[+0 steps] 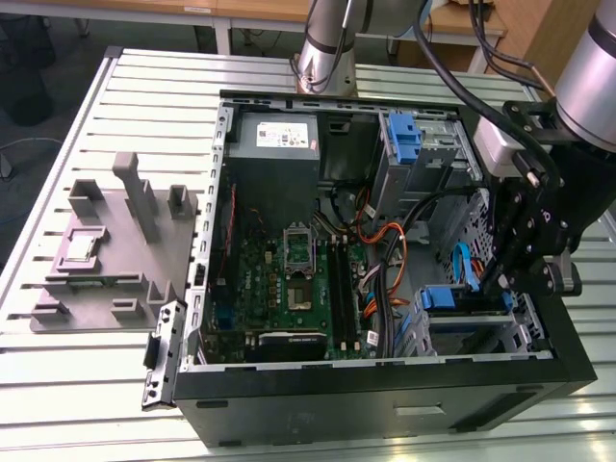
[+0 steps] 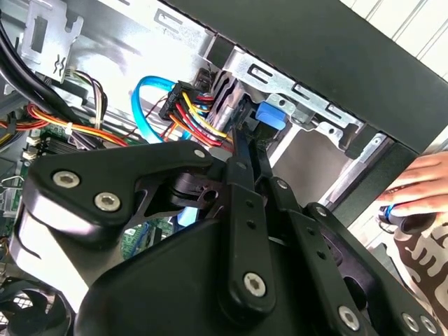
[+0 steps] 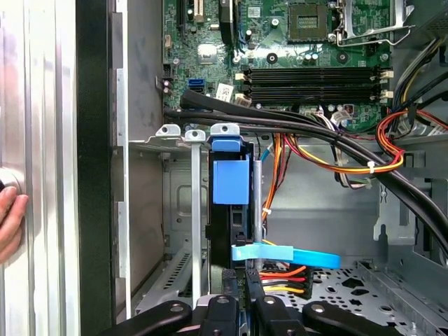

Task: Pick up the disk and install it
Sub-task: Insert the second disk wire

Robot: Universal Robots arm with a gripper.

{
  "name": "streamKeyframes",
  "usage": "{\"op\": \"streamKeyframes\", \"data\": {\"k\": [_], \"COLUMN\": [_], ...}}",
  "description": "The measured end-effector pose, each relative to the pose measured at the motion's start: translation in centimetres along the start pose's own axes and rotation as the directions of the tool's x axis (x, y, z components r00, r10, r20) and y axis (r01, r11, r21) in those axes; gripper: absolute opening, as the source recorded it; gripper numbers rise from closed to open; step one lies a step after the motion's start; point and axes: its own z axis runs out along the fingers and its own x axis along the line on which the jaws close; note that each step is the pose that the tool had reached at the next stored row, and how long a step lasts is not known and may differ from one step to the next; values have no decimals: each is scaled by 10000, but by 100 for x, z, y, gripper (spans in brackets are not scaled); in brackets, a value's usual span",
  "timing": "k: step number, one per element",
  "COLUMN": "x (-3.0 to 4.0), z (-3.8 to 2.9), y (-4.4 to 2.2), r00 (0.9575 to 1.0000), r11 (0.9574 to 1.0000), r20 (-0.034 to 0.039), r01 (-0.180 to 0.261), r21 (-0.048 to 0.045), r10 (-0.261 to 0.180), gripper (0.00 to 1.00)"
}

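In the exterior view, an open computer case is seen lying on a slatted metal table, with its motherboard exposed at the centre of the frame. A grey power-supply box is placed in the upper part of the case, and a grey moulded fixture is set on the table at the left of the frame. The gripper is positioned at the right of the frame, lowered into the drive bay at the lower right of the case.

In the first wrist view, the disk is seen standing edge-on in the bay slot at the centre of the frame, its blue side rail facing the camera, with a blue flat cable and coloured power wires just below it. The gripper at the bottom centre is closed narrowly around the disk's lower edge, as far as can be judged. A person's hand is visible at the left edge.

In the second wrist view, the gripper is reaching toward the blue rail at upper centre, and a hand is seen at the right edge.
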Motion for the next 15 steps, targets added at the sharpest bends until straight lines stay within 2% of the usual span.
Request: {"op": "streamKeyframes", "data": {"k": [4,9,15], "x": [0,0,0], "z": [-3,-2,-2], "y": [-1,-2,-1], "r00": [10000,10000,10000], "r11": [10000,9999,9999], "r20": [-5,-7,-7], "r01": [1,10,10], "r21": [0,-131,-146], "r10": [-1,-10,-10], "gripper": [16,16,16]}}
